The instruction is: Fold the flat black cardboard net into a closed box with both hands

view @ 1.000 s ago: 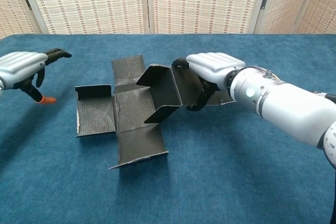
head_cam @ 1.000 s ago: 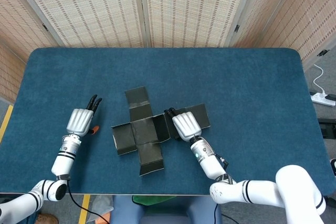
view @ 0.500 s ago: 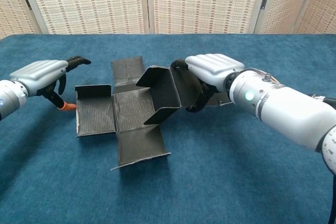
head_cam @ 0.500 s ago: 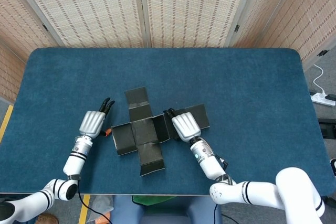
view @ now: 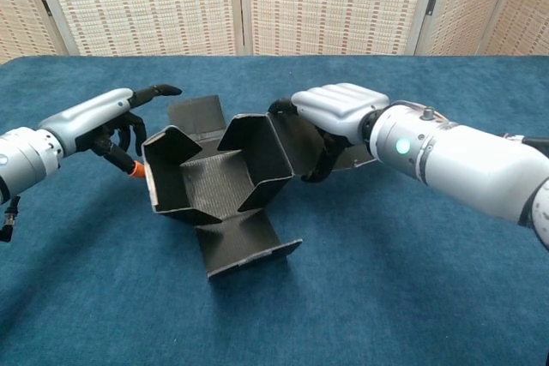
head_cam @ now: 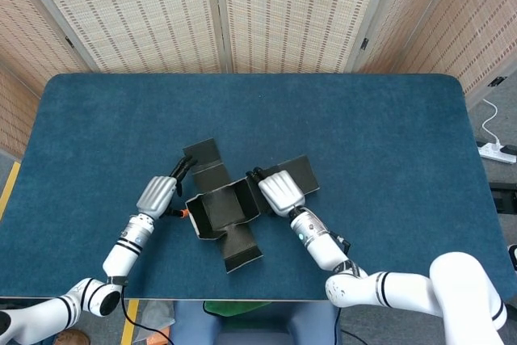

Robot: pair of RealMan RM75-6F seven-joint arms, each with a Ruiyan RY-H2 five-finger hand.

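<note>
Black cardboard net [head_cam: 222, 214] sits near the middle of the blue table [head_cam: 388, 143], and since a moment ago its left flap has risen to match the right one, so two walls now stand. The left hand [head_cam: 160, 194] has come in against that flap, fingers extended behind it. The right hand [head_cam: 279, 191] still curls its fingers around the right flap.

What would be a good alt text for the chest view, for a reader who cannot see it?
A black cardboard net, partly folded with two side flaps raised, lies on a blue table. The left hand pushes up the left flap and the right hand props up the right flap; the front flap is flat.
</note>
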